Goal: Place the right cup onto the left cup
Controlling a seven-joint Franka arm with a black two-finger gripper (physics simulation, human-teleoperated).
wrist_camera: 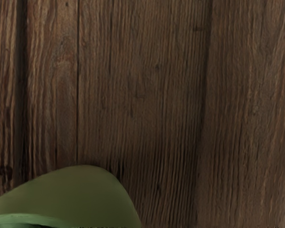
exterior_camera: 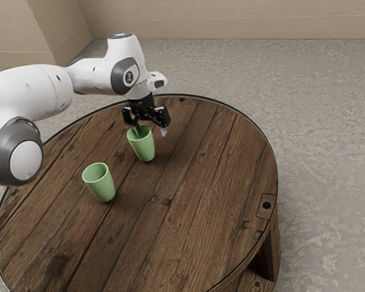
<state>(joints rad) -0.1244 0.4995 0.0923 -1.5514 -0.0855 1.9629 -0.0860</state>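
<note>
In the exterior view my gripper (exterior_camera: 150, 130) is low over the farther green cup (exterior_camera: 143, 146), its fingers spread apart. One fingertip dips inside that cup's mouth; the other hangs outside the rim, on the exterior view's right, with a gap to the cup wall. The cup stands upright on the table. A matching green cup (exterior_camera: 101, 184) stands upright and open-topped, nearer the camera and toward the exterior view's left. In the wrist view, part of a green cup (wrist_camera: 80, 194) shows large and blurred at the lower edge, just under my hand.
Both cups stand on a round, dark wooden table (exterior_camera: 201, 182) with a thin rim. Bare planks separate the two cups. The arm's large elbow joint (exterior_camera: 18, 152) hangs by the table's edge at the exterior view's left.
</note>
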